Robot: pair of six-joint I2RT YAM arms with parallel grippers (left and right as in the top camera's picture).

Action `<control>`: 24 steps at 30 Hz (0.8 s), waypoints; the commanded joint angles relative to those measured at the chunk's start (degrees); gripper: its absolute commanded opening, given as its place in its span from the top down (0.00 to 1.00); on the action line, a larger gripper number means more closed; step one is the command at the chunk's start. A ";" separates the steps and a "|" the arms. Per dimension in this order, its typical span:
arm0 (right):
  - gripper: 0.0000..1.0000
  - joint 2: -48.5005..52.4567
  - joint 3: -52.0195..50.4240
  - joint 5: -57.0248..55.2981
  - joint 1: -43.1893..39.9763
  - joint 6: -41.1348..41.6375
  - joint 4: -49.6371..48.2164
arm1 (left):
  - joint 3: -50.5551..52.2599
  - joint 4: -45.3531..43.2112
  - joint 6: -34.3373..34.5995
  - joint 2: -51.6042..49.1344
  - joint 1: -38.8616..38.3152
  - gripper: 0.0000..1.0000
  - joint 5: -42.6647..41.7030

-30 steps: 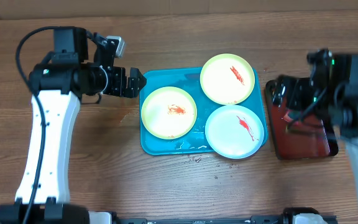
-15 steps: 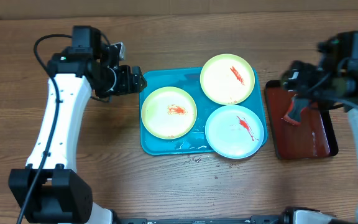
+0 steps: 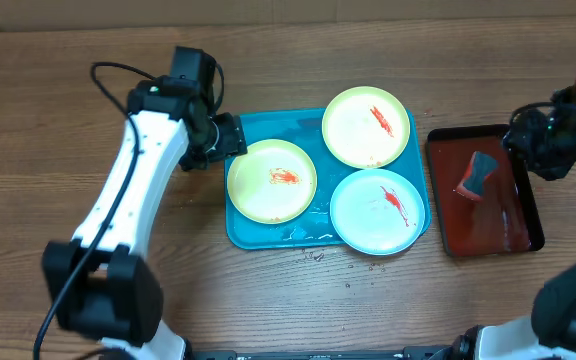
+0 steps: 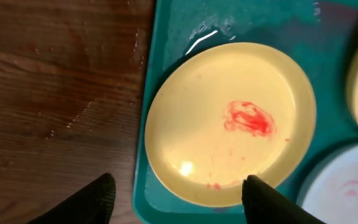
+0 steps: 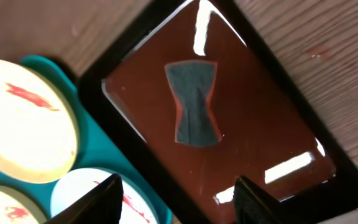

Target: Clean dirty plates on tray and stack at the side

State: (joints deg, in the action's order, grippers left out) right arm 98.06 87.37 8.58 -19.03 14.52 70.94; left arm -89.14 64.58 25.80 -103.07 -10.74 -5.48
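Note:
Three plates lie on the turquoise tray, each smeared with red sauce: a yellow-green plate at the left, another yellow-green plate at the back, and a white plate at the front right. My left gripper hangs open over the tray's left edge, above the left plate's back-left rim, holding nothing. My right gripper is open above the dark red tray's far right side, with nothing between its fingers.
A dark red tray stands right of the turquoise one, wet and glossy, with a grey-and-red hourglass sponge lying in it. Water drops dot the brown wood tabletop in front of the turquoise tray.
My left gripper has come down at the turquoise tray's left edge. My right gripper has drawn back to the right off the sponge, which now lies uncovered.

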 commanded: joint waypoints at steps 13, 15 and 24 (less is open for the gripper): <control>0.40 1.92 0.98 -1.05 0.09 -1.09 -0.11 | 0.76 8.00 16.22 -10.05 -5.11 0.62 7.85; 0.40 1.92 0.98 -1.05 0.09 -1.09 -0.09 | 1.95 7.54 16.98 -10.08 -5.14 0.64 8.70; 0.40 1.92 0.98 -1.05 0.09 -2.03 -0.11 | 8.87 -0.94 17.49 -10.08 -5.16 0.71 7.15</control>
State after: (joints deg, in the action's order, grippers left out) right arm 100.33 87.37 8.10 -19.03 13.45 71.11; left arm -82.19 65.80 41.91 -112.68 -15.77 1.74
